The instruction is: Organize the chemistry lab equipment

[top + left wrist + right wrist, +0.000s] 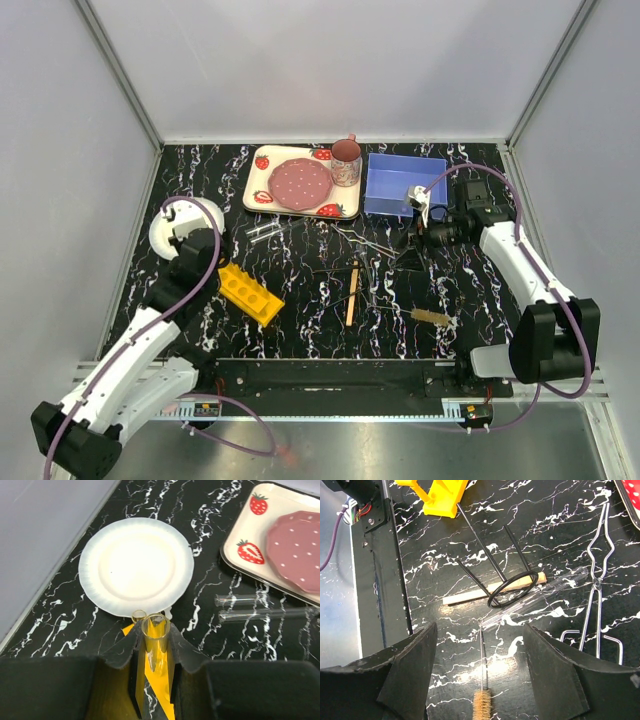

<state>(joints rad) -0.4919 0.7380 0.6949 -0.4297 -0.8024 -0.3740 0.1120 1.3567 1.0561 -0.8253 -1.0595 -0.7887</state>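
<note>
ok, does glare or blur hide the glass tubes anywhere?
Top external: loose tubes nearly lost against the white-veined tabletop. Left wrist: held tube sharp, fingers dark and soft. Right wrist: lying tube plainly visible.

i count four clear glass tubes (240, 600) in all: two lying side by side near the tray, one pinched in the left claw (152, 652), and one lying beside the wooden stick (470, 596) in the right wrist view. there is one wooden stick, one yellow rack (251, 293), one pair of thin wire tongs (595, 580), one tan-bristled brush (432, 317), and one black wire ring stand (512, 587) with three legs. i can't count the rack's holes from here. apart from the lab gear, i see one round white plate (136, 565), one strawberry-print tray (252, 188) carrying one pink plate (301, 181) and one cup (346, 163), and one blue bin (385, 207).
</note>
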